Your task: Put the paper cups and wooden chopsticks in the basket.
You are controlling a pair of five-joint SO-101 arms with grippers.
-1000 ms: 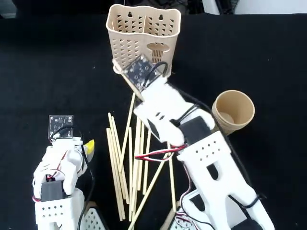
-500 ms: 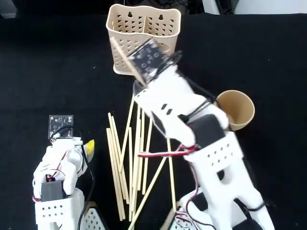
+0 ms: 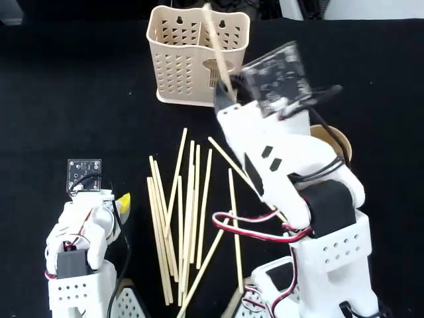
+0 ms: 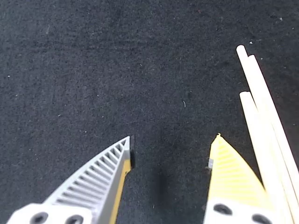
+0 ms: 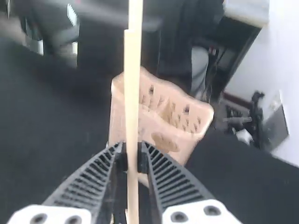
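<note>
The beige perforated basket (image 3: 192, 59) stands at the table's far side and also fills the middle of the right wrist view as the basket (image 5: 161, 123). My right gripper (image 3: 224, 94) is raised in front of it, shut on wooden chopsticks (image 3: 214, 46), seemingly two, tilted up across the basket's rim. In the right wrist view the held chopsticks (image 5: 133, 70) rise from the right gripper (image 5: 132, 158). Several loose chopsticks (image 3: 185, 212) lie in the table's middle. A paper cup (image 3: 339, 138) peeks out behind the right arm. My left gripper (image 4: 173, 140) stands open just above the cloth.
Black cloth covers the table. In the high view the left gripper (image 3: 120, 202) sits at the near left, just left of the loose sticks, whose ends (image 4: 254, 88) lie beside its yellow finger. The right arm's body overhangs the table's right middle.
My right arm has lifted and swung to the right, carrying the chopsticks from low at the basket's front wall to up over its rim. The left arm has not moved.
</note>
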